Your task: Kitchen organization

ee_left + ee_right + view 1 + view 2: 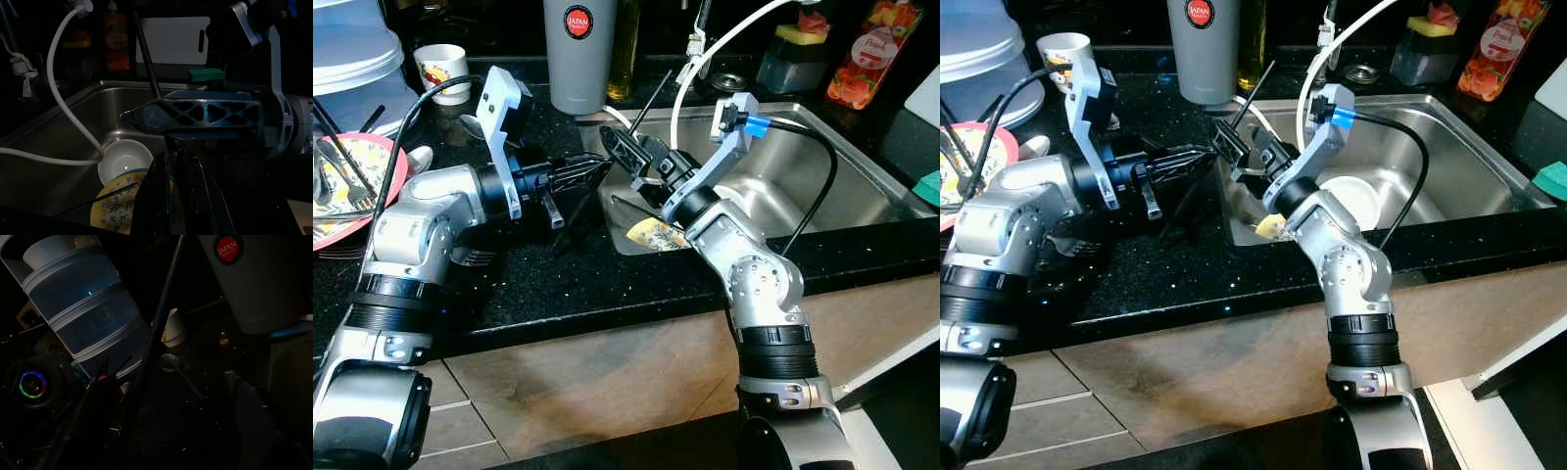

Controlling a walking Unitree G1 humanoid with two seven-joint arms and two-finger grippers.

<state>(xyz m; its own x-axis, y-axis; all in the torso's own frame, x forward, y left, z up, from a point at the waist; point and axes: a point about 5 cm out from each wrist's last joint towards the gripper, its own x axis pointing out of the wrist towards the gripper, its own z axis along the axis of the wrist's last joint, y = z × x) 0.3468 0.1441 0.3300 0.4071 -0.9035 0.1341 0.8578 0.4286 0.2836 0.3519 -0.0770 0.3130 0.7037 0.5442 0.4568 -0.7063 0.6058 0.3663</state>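
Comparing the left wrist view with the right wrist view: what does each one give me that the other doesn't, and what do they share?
Left wrist view: the steel sink holding a white bowl and a floral yellow plate, a white hose, a green sponge.

Right wrist view: stacked translucent containers, a grey tumbler, a small paper cup, a spoon.

Shared: a thin dark stick running past the fingers.

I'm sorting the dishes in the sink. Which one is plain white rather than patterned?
The small round bowl is plain white; the plate beside it is yellow with a floral print.
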